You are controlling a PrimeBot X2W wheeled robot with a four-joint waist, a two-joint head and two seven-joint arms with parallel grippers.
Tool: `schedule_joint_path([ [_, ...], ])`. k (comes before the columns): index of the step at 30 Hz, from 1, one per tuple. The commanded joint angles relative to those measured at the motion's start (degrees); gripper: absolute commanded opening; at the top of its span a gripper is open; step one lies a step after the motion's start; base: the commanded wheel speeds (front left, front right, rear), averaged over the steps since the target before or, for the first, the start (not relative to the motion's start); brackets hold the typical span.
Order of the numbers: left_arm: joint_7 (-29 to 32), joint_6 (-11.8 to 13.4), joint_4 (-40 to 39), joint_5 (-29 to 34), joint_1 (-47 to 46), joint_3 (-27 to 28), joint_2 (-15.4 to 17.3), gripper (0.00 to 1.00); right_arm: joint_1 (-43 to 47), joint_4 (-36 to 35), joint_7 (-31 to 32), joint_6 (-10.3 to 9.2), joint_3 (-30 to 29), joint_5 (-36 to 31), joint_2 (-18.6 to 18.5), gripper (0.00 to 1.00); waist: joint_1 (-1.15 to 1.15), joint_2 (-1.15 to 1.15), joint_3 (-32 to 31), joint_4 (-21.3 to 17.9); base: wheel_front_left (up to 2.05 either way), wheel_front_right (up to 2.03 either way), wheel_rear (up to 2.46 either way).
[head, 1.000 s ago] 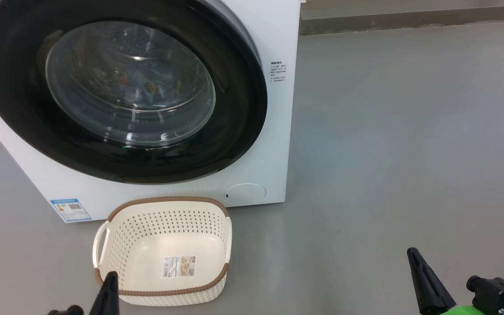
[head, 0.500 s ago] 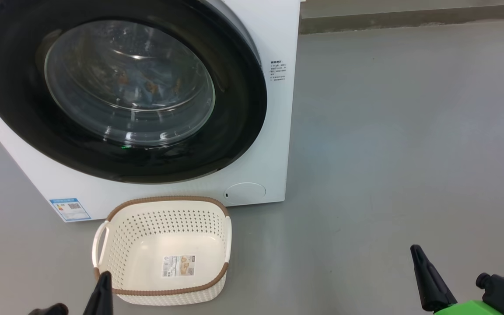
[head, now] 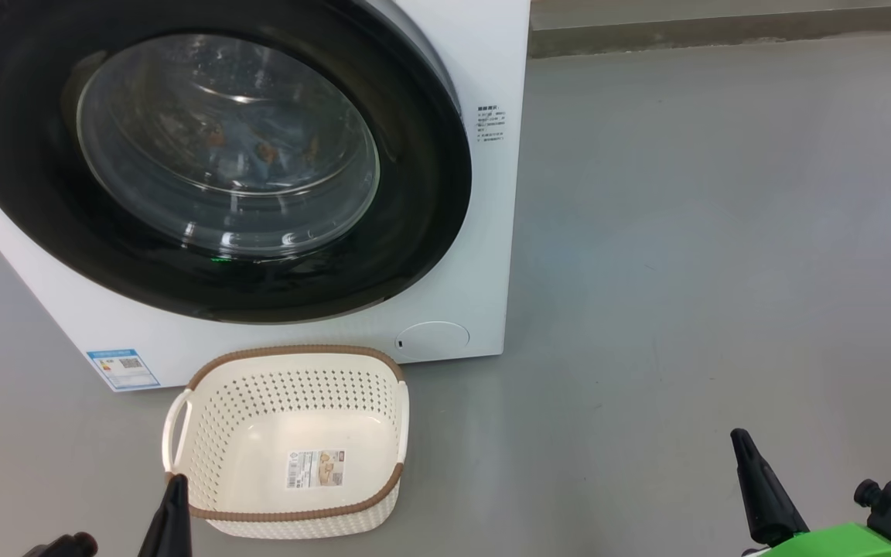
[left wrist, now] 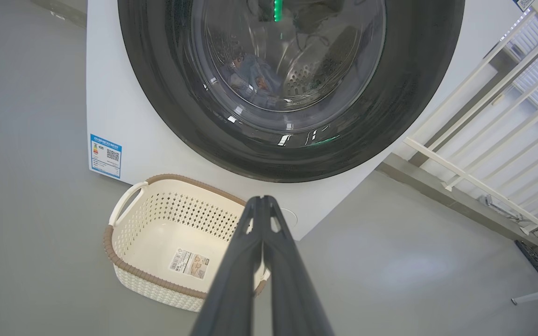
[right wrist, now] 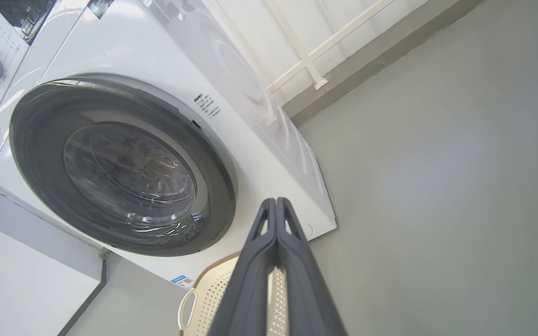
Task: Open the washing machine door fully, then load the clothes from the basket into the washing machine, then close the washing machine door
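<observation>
The big round washing machine door (head: 221,155) is shut flat against the white washing machine (head: 492,247). It takes up the upper left of the head view. Through its glass you can see the clothes (head: 260,151) in the drum, with little orange-brown spots on blue. The left wrist view shows the same blue cloth (left wrist: 250,81) behind the glass.

The basket (head: 291,352) sits on the grey floor (head: 685,271) just below the door, in the lower middle of the frame. Nothing is in it but its label sticker (head: 314,469).

What has changed in the last second is small. The left gripper (head: 175,491), at the bottom left by the basket's near edge, has slid a bit more to the left. The right gripper (head: 743,449), at the bottom right, has slid a bit more to the right. The whole picture has also moved a tiny bit, so the head moved too. The door, clothes and basket stayed put.

Both grippers have their two dark fingers pressed together and hold nothing. You can see this well in the wrist views, left (left wrist: 262,203) and right (right wrist: 276,205).

I think this means the job is done. The clothes are in, the door is shut, and the arms look like they are moving away to rest.
</observation>
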Motion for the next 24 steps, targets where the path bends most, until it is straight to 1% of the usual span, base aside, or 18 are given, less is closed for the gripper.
schedule_joint_path([
  [1,0.4,-0.7,-0.7,-2.1,-2.7,1.5,0.4,0.00,-2.9,-1.1,0.4,0.04,0.3,2.4,-0.8,0.00,0.00,0.00,0.0,0.0,0.00,0.00,0.00],
  [2,0.4,-0.7,-0.7,-2.1,-2.7,1.5,0.4,0.00,-2.9,-1.1,0.4,0.04,0.3,2.4,-0.8,0.00,0.00,0.00,0.0,0.0,0.00,0.00,0.00],
  [24,3.2,-2.7,1.2,-16.9,-4.9,4.4,-0.5,0.00,-5.2,1.5,2.7,0.05,-0.2,17.1,-1.1,0.00,0.00,0.00,0.3,-0.1,0.00,0.00,0.00],
])
